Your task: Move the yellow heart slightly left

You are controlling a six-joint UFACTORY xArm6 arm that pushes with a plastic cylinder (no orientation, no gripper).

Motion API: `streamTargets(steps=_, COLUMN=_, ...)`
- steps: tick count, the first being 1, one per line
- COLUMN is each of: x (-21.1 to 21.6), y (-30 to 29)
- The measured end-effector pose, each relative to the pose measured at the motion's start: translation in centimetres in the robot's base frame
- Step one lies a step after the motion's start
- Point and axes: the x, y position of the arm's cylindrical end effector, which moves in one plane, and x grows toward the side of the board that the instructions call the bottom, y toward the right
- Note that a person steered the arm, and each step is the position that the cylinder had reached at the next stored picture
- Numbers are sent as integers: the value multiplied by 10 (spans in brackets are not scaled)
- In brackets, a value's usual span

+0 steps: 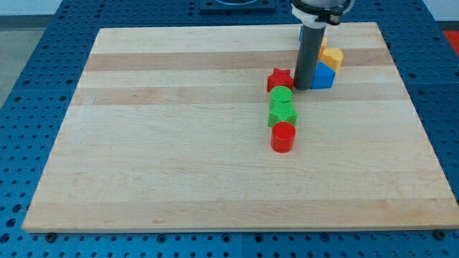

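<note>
The yellow heart [333, 56] lies near the view's top right of the wooden board [179, 143], partly hidden behind the rod. My tip [302, 87] rests on the board just below and left of the heart, between the red star [278, 79] and a blue block [323, 76]. Another blue block [302, 32] peeks out behind the rod above. Below the tip a green round block [281, 96], a green star-like block [282, 113] and a red cylinder [283, 136] form a column.
The board sits on a blue perforated table [29, 86]. The arm's white and dark body [319, 11] hangs over the board's top edge.
</note>
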Motion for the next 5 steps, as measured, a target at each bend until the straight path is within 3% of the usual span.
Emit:
streamTargets(steps=3, x=33, y=31)
streamTargets(steps=5, x=15, y=94)
